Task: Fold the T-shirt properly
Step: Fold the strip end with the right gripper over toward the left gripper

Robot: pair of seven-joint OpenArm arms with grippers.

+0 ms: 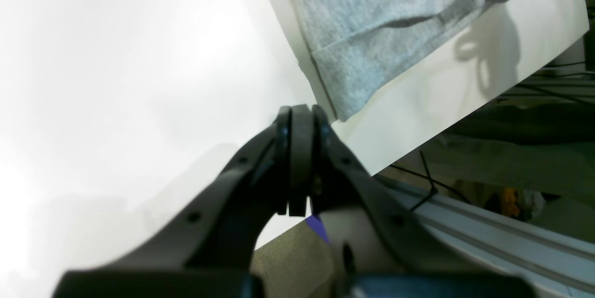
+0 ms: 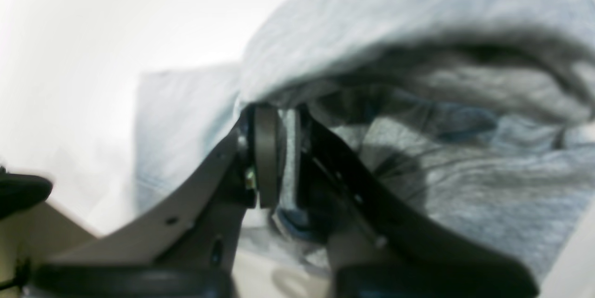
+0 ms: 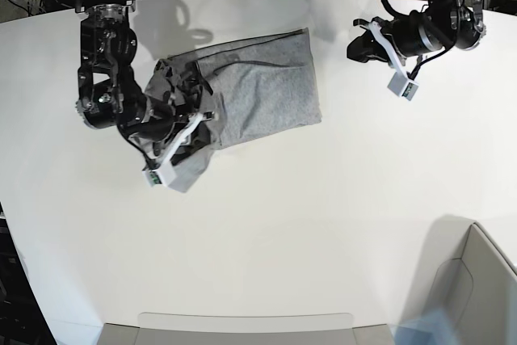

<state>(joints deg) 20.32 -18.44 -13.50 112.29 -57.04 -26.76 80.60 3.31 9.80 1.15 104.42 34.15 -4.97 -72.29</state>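
Partly folded, the T-shirt [image 3: 258,90] lies on the white table [image 3: 323,224] toward its far edge, nearer the far left corner than the right as the base view shows it. Its plain grey side faces up; one straight hemmed edge runs along the side facing the middle of the table, while the other side is bunched into rumpled folds.

Over that bunched side sits the right gripper [image 3: 192,123], its jaws clenched on a fold of the grey cloth; the right wrist view shows a strip of fabric pinched between the pads [image 2: 267,154], with the shirt draped above and behind them.

Well apart from the shirt, near the far right corner, the left gripper [image 3: 363,44] hangs above bare tabletop with its jaws pressed together on nothing. Its wrist view catches the shirt's hemmed corner [image 1: 353,79] beyond the fingertips, not touching them.
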